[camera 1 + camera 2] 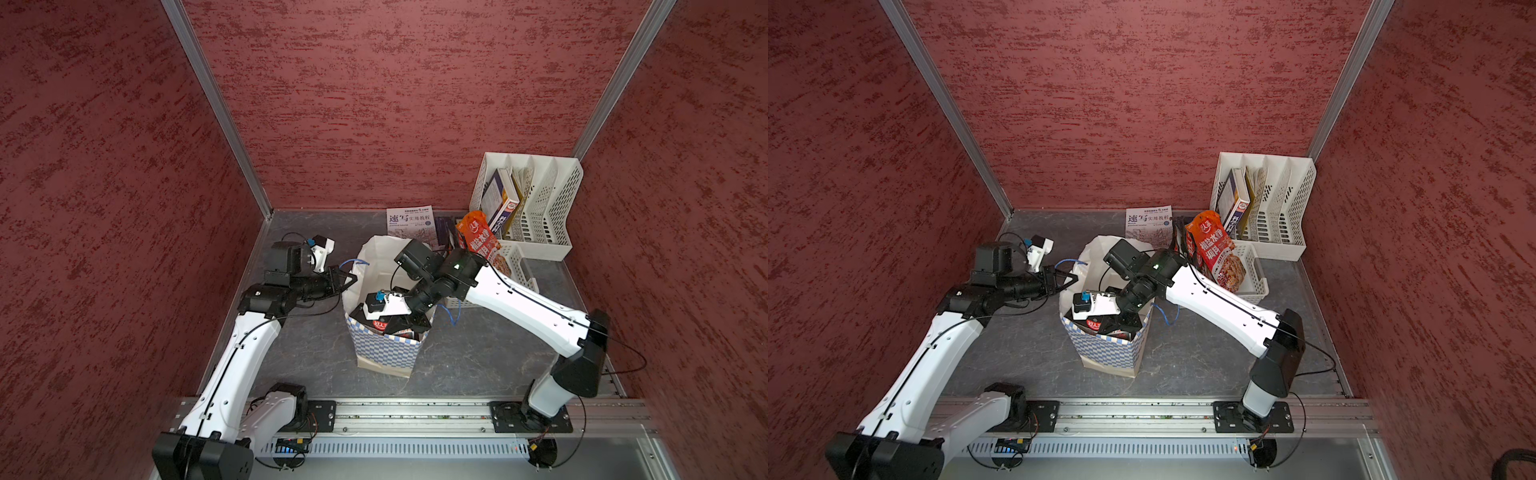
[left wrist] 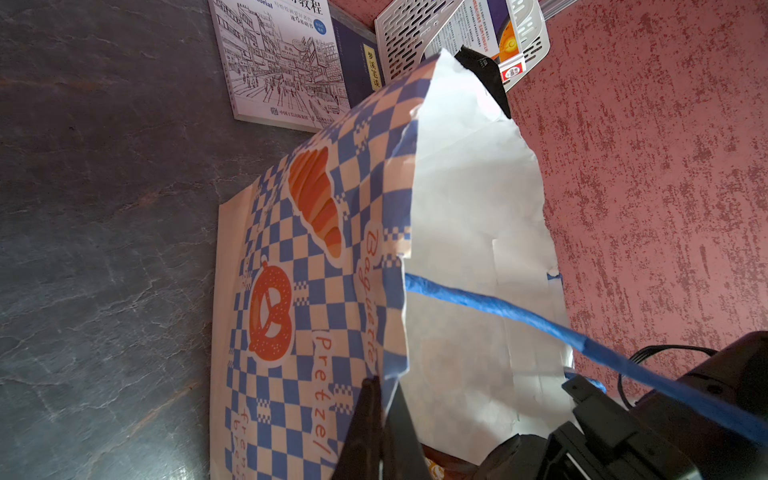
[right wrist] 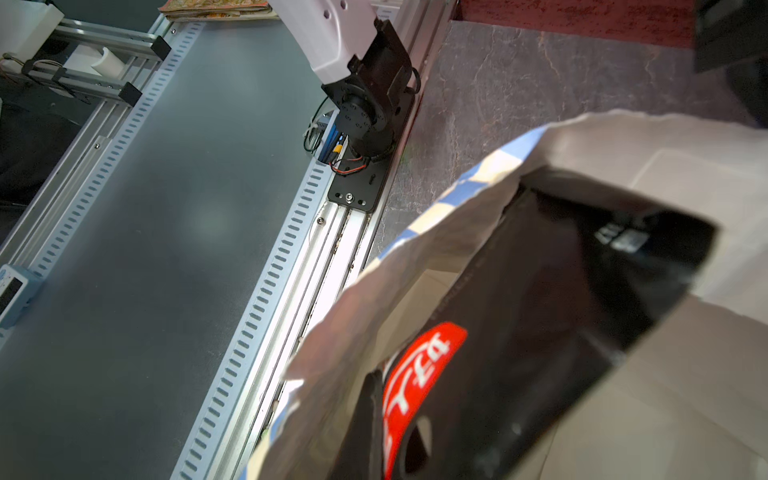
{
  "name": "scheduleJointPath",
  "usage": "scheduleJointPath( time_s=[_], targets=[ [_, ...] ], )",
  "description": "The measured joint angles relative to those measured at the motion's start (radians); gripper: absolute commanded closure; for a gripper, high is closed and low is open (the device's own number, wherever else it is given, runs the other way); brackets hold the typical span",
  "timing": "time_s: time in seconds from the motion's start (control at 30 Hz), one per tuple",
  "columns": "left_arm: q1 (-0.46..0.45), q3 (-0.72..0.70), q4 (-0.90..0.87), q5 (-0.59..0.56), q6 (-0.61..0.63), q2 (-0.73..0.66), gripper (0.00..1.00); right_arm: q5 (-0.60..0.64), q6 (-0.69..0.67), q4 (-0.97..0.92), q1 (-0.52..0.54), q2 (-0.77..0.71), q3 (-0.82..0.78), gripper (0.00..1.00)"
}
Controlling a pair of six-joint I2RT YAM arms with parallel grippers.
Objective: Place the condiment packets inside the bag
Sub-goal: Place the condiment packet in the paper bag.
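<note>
Clamps left gripper (image 2: 384, 419) on blue-checkered paper bag (image 1: 386, 353) rim; has black glossy packet (image 3: 540, 311) inside, right gripper (image 1: 411, 322) state unclear; lacks orange printed pouch (image 1: 482, 241), in white perforated basket (image 1: 1258, 276).

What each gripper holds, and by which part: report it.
Left gripper pinches the bag by its top rim, beside the blue handle. Right gripper is inside the bag at a black packet; a grip cannot be told.

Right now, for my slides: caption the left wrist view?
Left gripper, jaws shut on the checkered bag rim near its blue handle.
</note>
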Motion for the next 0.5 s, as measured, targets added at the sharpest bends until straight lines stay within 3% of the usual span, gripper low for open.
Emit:
scheduleJointPath(
  time_s=[0.2,0.37,0.5],
  targets=[
    [-0.004,0.008,-0.003,-0.004,0.005,0.007,1.00,0.027,0.001,0.031,0.021,-0.003,-0.028,0.69],
    [-0.007,0.010,0.000,-0.008,0.006,0.018,1.00,0.065,0.028,0.072,0.026,-0.038,-0.035,0.45],
    [-0.011,0.013,0.003,-0.011,0.006,0.028,1.00,0.224,0.146,0.186,0.026,-0.119,-0.051,0.24]
  ],
)
